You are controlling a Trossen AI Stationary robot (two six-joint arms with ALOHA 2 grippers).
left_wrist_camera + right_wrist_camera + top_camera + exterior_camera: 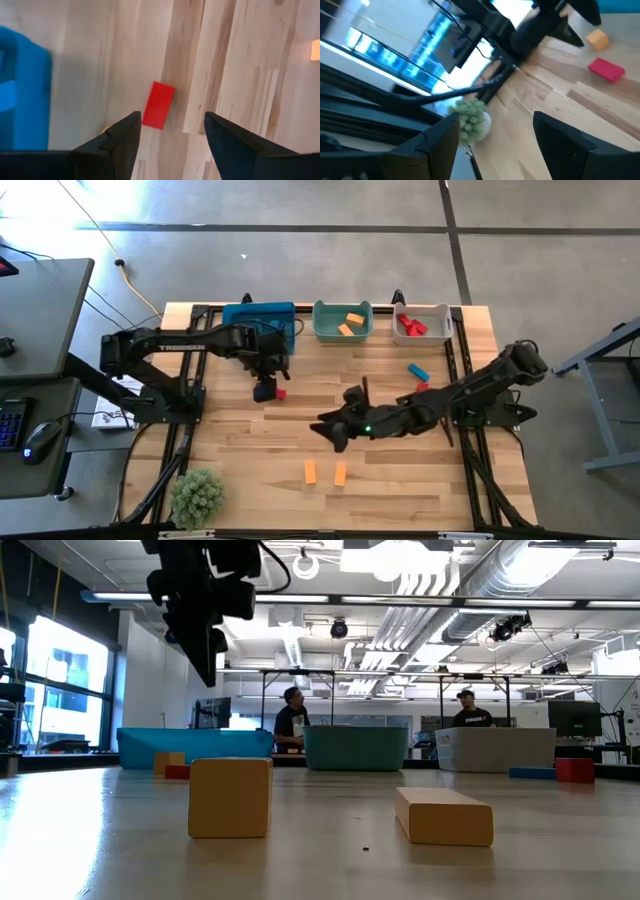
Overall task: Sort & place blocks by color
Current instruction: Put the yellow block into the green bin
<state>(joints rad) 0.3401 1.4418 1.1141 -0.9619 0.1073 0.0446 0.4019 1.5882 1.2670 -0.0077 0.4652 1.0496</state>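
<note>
Red block (159, 105) lies angled on the tabletop (240, 65), off-centre under my left tool (170, 131), part open and empty. Descending, I risk one finger nudging it aside; the right tool (495, 140) hangs open, empty too.

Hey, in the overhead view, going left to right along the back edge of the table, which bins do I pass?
Blue bin → teal bin holding orange blocks → white bin holding red blocks.

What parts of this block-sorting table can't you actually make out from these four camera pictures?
- Inside of the blue rectangular bin: high view, the left arm covers part of it, so its contents cannot be seen.
- Small orange block: left wrist view, cut off by the picture's edge.
- Red blocks in the white bin: high view, too small to count.
- Small orange block beside the flat red block: right wrist view, blurred.
</note>
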